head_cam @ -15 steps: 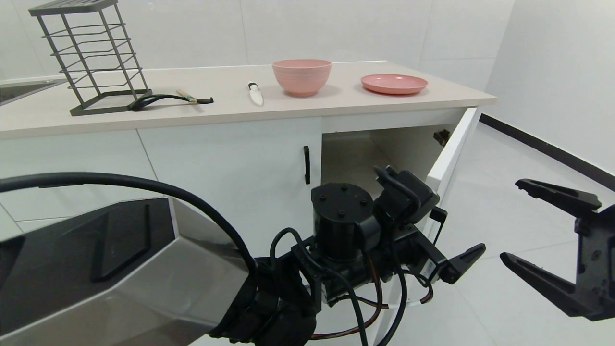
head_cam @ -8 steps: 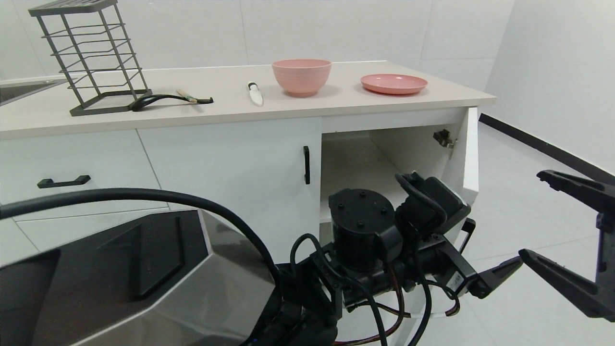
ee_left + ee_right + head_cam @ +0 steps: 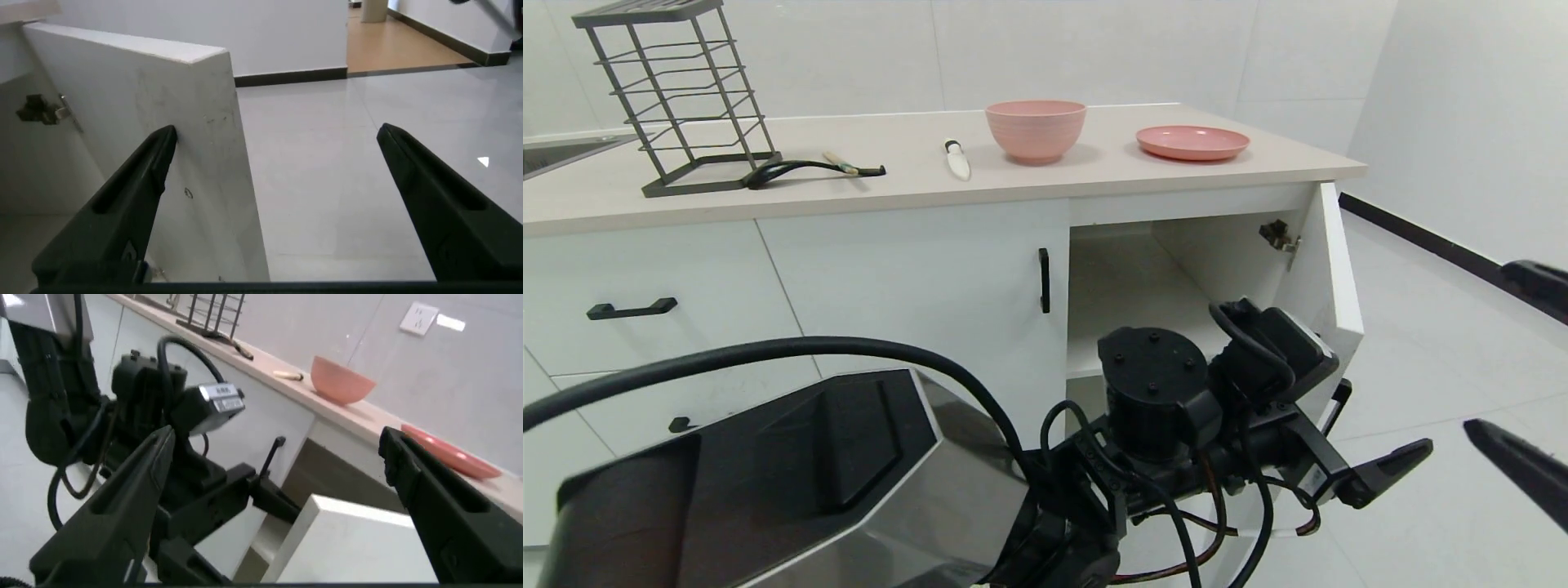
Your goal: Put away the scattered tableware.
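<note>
Head view: door (image 3: 1327, 269) open, left pincer (image 3: 276, 135) and right pincer (image 3: 278, 434) spread empty near it; next likely means swinging the door wider.

I find no legible text, number or sign. The small white sticker (image 3: 221, 393) on the black camera housing (image 3: 192, 416) of the left arm bears print too fine to resolve.

- On the counter (image 3: 915, 186), left to right: rack (image 3: 678, 98), utensils (image 3: 809, 169), knife (image 3: 957, 159), bowl (image 3: 1036, 131), plate (image 3: 1192, 142).
- Utensils lie just beside the rack's base.
- Below the plate, the cabinet (image 3: 1135, 278) stands open, its door (image 3: 1327, 269) swung right.
</note>
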You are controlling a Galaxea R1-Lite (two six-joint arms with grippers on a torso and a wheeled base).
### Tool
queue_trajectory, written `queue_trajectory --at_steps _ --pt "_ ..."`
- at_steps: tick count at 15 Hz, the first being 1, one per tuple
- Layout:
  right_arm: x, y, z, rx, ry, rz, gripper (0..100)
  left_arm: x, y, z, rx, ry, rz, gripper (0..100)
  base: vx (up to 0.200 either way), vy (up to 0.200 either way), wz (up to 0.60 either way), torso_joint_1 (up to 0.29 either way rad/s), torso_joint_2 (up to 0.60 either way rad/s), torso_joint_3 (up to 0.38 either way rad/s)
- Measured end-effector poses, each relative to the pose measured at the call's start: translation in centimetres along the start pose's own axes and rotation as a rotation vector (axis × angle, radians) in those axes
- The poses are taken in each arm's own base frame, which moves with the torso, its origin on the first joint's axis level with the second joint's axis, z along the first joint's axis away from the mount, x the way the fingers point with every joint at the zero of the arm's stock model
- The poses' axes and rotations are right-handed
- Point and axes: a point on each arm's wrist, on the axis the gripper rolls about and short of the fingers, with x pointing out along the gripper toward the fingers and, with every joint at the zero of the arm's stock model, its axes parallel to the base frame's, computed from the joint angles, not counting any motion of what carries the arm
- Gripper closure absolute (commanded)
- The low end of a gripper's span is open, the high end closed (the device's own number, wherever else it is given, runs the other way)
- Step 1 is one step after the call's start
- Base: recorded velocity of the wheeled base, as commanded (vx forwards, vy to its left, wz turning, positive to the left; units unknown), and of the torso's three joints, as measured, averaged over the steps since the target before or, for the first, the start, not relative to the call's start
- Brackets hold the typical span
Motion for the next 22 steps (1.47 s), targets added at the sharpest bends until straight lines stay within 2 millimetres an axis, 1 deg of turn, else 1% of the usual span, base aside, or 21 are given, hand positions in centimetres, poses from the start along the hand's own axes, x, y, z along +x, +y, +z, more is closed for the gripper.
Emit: queue_trajectory --at_steps 2,4,11,16,17,19,21,22 --pt "0.4 -0.7 1.7 -0.071 -0.063 -0.011 0 0.9 -0.7 -0.2 0.001 -0.018 -0.018 0 0.0 0.0 0.0 0.0 0.0 0.0" --pt "0.4 -0.8 2.6 -0.105 -0.092 -0.019 0 1.7 -1.4 -0.5 -0.001 -0.03 -0.037 0 0.0 0.0 0.0 0.0 0.0 0.0" --pt "-0.2 -0.5 4.0 -0.171 -0.133 -0.033 0 3.6 -2.5 -1.7 -0.003 -0.055 -0.062 0 0.0 0.0 0.0 0.0 0.0 0.0" --pt "-0.6 -0.3 4.4 -0.195 -0.145 -0.04 0 5.7 -2.5 -3.1 0.006 -0.101 -0.061 0 0.0 0.0 0.0 0.0 0.0 0.0" --pt "-0.6 -0.2 4.5 -0.199 -0.147 -0.041 0 6.0 -2.9 -3.3 0.002 -0.109 -0.069 0 0.0 0.0 0.0 0.0 0.0 0.0" --pt "-0.7 -0.3 4.7 -0.209 -0.152 -0.047 0 7.3 -5.8 -3.5 -0.054 -0.116 -0.129 0 0.0 0.0 0.0 0.0 0.0 0.0" --pt "-0.8 -0.4 4.9 -0.23 -0.152 -0.057 0 8.9 -7.8 -2.9 -0.081 -0.129 -0.17 0 0.0 0.0 0.0 0.0 0.0 0.0" --pt "-0.8 -0.4 4.9 -0.237 -0.153 -0.06 0 9.6 -8.6 -3.0 -0.09 -0.131 -0.182 0 0.0 0.0 0.0 0.0 0.0 0.0"
